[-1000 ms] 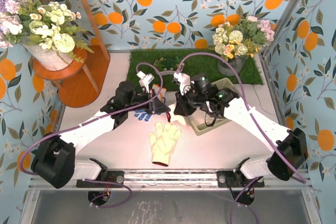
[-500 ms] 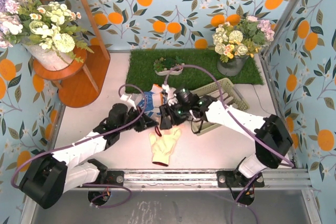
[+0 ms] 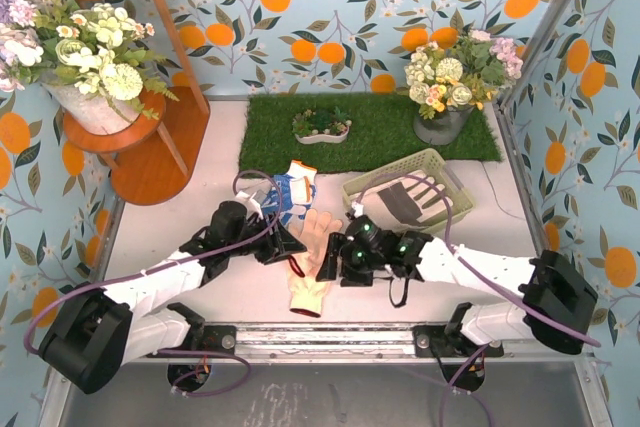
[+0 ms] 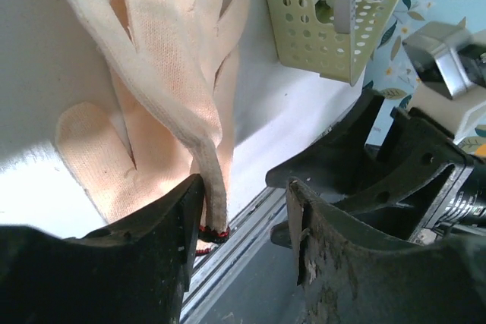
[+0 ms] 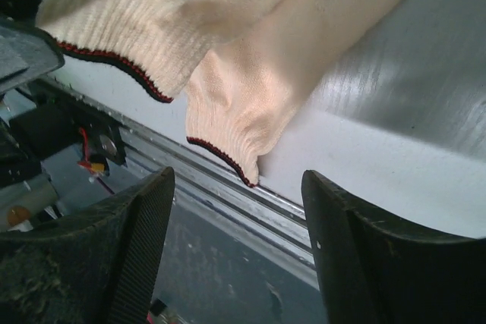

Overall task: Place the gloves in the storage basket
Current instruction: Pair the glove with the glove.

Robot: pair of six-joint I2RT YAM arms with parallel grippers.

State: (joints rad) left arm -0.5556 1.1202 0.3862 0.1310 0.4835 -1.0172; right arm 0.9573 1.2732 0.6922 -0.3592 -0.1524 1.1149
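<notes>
Two peach-tan gloves (image 3: 318, 232) lie overlapped near the table's front edge, red-trimmed cuffs (image 5: 228, 158) toward the rail. My left gripper (image 3: 291, 248) stands open at their left side; one glove's edge (image 4: 199, 136) rests against its left finger. My right gripper (image 3: 331, 258) is open at their right side, with the cuffs just beyond its fingertips and nothing between them. A blue-and-white glove (image 3: 290, 190) lies farther back. The pale green storage basket (image 3: 448, 179) holds a grey-and-cream glove (image 3: 403, 203).
A green turf mat (image 3: 380, 127) with a small white dish of plants (image 3: 322, 127) and a flower pot (image 3: 445, 122) lies at the back. A wooden stand (image 3: 150, 162) is at the left. The metal rail (image 3: 320, 332) runs along the near edge.
Both arms have come down and forward to the peach-tan gloves. The left jaws have opened. The blue-and-white glove now lies free behind the left gripper.
</notes>
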